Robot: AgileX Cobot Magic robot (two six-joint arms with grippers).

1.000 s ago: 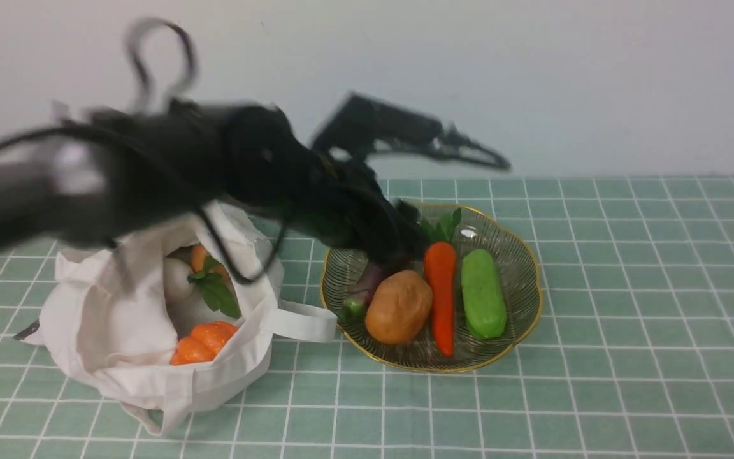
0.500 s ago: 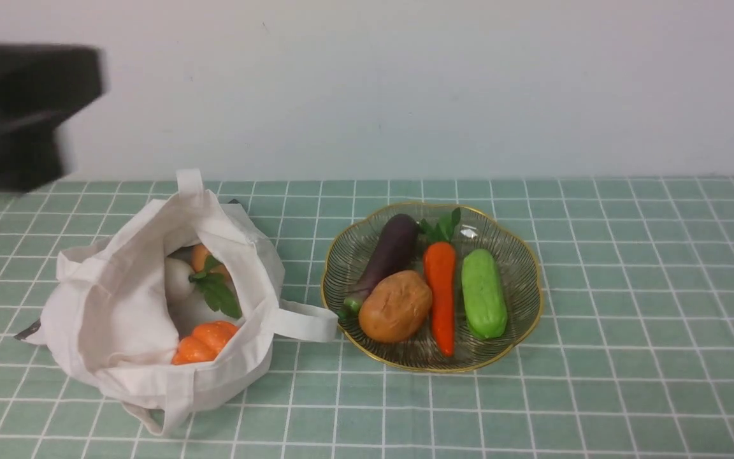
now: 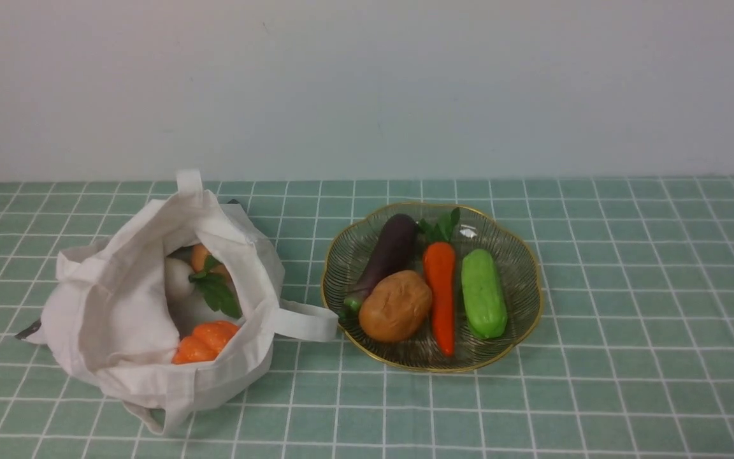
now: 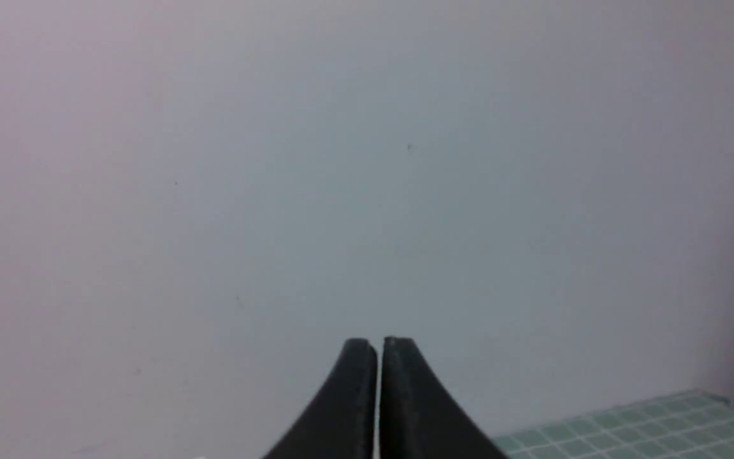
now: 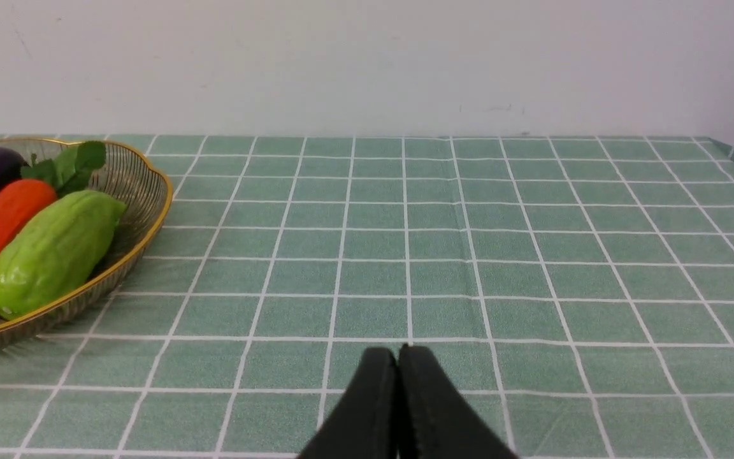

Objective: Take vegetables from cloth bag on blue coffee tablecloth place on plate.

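The left gripper is holding its two black fingers pressed together with nothing between them, facing a bare wall, with only a corner of the tablecloth showing. The right gripper is likewise keeping its two fingers closed and empty, hanging low over open tablecloth, well apart from the plate, which is being cut off at that view's edge. Neither arm is showing in the front view.

One plate is sitting on the tablecloth and carrying four vegetables. The carrot and the green gourd are lying side by side, long axes running from the near rim toward the wall, the carrot's leaves at the far end. The eggplant is slanting, its stem end pointing near-left. The potato is resting against the eggplant and the carrot.

One cloth bag is slumping left of the plate, its mouth gaping up toward the camera. Three vegetables are peeking out: a pumpkin, a white bulb and an orange piece with green leaves, each partly hidden by folds. One strap handle is reaching to the plate's rim; whether it is touching is hard to tell.
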